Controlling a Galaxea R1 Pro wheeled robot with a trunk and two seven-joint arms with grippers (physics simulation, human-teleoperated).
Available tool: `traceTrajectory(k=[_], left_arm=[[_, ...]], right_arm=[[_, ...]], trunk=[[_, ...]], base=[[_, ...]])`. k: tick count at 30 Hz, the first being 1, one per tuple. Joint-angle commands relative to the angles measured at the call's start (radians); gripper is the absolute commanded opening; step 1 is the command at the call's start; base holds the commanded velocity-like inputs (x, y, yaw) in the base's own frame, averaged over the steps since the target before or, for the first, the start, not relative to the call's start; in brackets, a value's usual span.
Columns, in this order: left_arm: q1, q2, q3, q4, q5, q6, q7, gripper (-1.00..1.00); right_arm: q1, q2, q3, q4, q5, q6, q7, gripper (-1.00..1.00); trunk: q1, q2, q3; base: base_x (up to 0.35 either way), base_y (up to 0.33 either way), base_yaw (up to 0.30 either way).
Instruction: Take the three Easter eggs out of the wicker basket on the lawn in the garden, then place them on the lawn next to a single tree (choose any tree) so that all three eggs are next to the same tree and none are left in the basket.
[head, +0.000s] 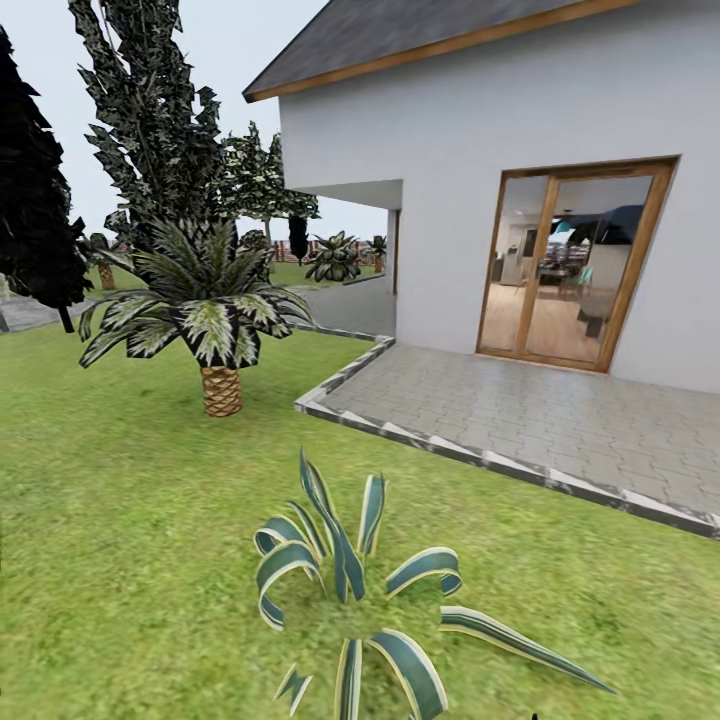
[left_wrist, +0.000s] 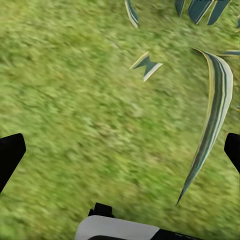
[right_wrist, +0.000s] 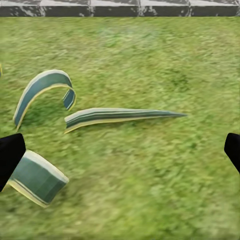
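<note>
The lawn (head: 120, 520) fills the lower half of the head view, with a white house (head: 520, 150) and its grey paved patio (head: 520, 420) at the upper right, a squat palm (head: 205, 310) at middle left and a striped agave (head: 350, 600) at bottom centre. No basket or eggs are in sight, so the robot is probably still on its way to them. The left gripper (left_wrist: 120, 150) and right gripper (right_wrist: 120, 150) hang over grass with fingers spread wide and empty; the eggs will likely be light, hard and slippery, best pinched across the middle.

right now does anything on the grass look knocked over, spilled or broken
Nothing stands out. The striped agave sits upright on the lawn, the small palm stands straight, and the paved patio edging looks intact. No basket or eggs are visible here.
</note>
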Motion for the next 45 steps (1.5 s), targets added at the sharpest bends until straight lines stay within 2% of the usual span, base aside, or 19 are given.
traceTrajectory(k=[1,15,25,28,34,39,45], left_arm=[[0.000,0.000,0.000,0.001,0.003,-0.003,0.000,1.00],[0.000,0.000,0.000,0.001,0.003,-0.004,0.000,1.00],[0.000,0.000,0.000,0.001,0.003,-0.003,0.000,1.00],[0.000,0.000,0.000,0.001,0.003,-0.003,0.000,1.00],[0.000,0.000,0.000,0.001,0.003,-0.003,0.000,1.00],[0.000,0.000,0.000,0.001,0.003,-0.004,0.000,1.00],[0.000,0.000,0.000,0.001,0.003,-0.003,0.001,1.00]], right_arm=[[0.000,0.000,-0.007,0.001,0.006,-0.002,0.000,1.00],[0.000,0.000,-0.007,0.001,0.006,-0.002,-0.001,1.00],[0.000,0.000,-0.007,0.001,0.004,0.009,-0.001,1.00],[0.000,0.000,-0.007,0.001,0.003,0.059,-0.004,1.00],[0.000,0.000,-0.007,-0.009,0.004,0.320,-0.006,1.00],[0.000,0.000,-0.007,-0.011,0.004,0.376,-0.007,1.00],[0.000,0.000,-0.007,-0.012,0.004,0.388,-0.008,1.00]], trunk=[[0.000,-0.001,0.000],[0.000,-0.001,0.000],[0.000,-0.001,0.000],[0.000,-0.001,0.000],[0.000,-0.001,0.000],[0.000,-0.001,0.000],[0.000,-0.001,0.000]], base=[[0.000,0.142,0.000],[0.000,0.136,0.000],[0.000,0.026,0.000],[0.000,0.001,0.000],[0.000,0.000,0.000],[0.000,0.000,0.000],[0.000,0.000,0.000]])
